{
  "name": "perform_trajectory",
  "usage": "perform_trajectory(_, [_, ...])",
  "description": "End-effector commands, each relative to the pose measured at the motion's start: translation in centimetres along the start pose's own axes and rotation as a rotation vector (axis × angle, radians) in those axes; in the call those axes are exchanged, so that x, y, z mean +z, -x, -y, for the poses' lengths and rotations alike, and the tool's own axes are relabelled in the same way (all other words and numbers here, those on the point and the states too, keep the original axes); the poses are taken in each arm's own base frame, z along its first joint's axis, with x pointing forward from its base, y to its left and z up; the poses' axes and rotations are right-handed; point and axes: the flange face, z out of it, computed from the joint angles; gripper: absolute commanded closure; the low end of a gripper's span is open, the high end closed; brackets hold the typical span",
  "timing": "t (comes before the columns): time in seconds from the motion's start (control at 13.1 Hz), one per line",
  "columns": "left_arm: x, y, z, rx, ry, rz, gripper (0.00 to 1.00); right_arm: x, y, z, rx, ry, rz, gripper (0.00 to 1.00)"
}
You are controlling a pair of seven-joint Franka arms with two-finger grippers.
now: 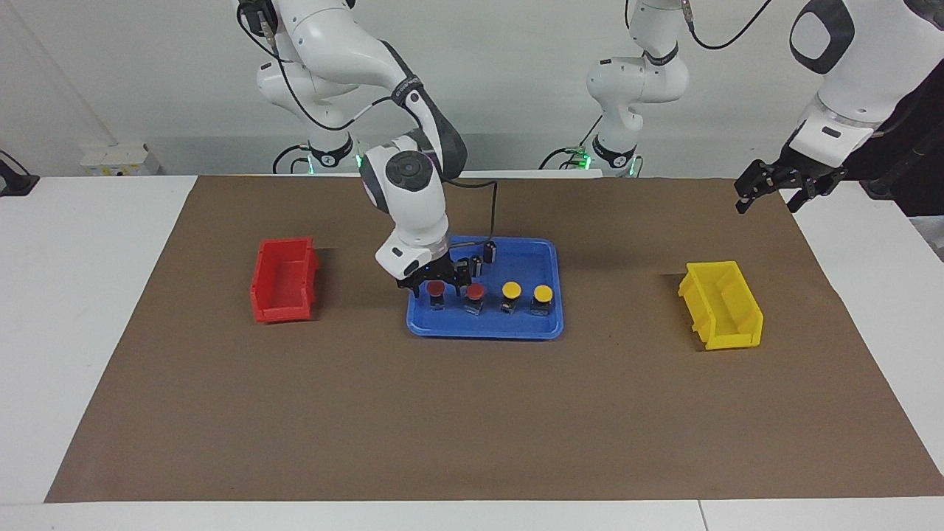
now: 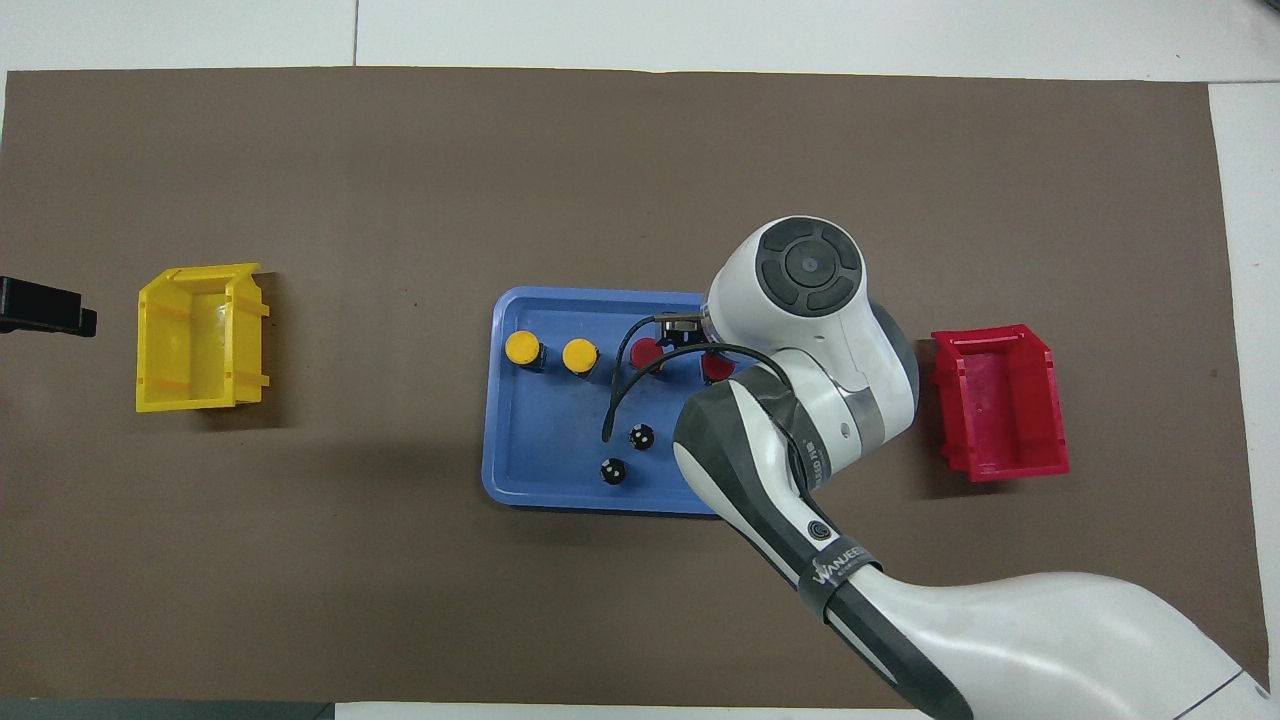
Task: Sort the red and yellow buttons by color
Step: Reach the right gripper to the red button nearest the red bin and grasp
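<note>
The table is white, with a wide brown mat covering most of it. The right arm reaches down from its base to the middle of the mat, while the left arm waits, raised over the mat's corner at its own end of the table.

At the right arm's end of the mat sits a red bin, at the left arm's end a yellow bin — each well apart from the blue tray that lies between them.

In the tray the four buttons stand in a row along the edge farther from the robots: a red button toward the right arm's end, a second red button beside it, then a yellow button and a second yellow button toward the left arm's end. Two dark capless cylinders stand in the tray nearer to the robots.

The right pincer is coming down above the tray toward the first red button, its dark fingers open and not yet around the cap. The left pincer hangs in the air with its fingers spread wide and nothing between them.
</note>
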Motion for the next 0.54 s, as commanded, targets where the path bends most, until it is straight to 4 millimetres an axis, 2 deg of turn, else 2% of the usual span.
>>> perform_trajectory(0.0, [0.04,0.36,0.20,-0.015,-0.022,0.010,0.00,0.96,1.53,-0.49,-0.019,0.018,0.004,0.21])
perform_trajectory(0.08, [0.11,0.37,0.20,-0.015,-0.021,0.011,0.00,1.28,1.98,-0.21,-0.027,0.021,0.009,0.25])
perform_trajectory(0.23, [0.10,0.35,0.20,-0.015,-0.022,0.010,0.00,1.35,2.02,-0.23,-0.027,0.022,0.011,0.39])
perform_trajectory(0.46, [0.08,0.34,0.20,-0.015,-0.022,0.008,0.00,0.82,1.76,-0.19,-0.028,0.027,0.020,0.73])
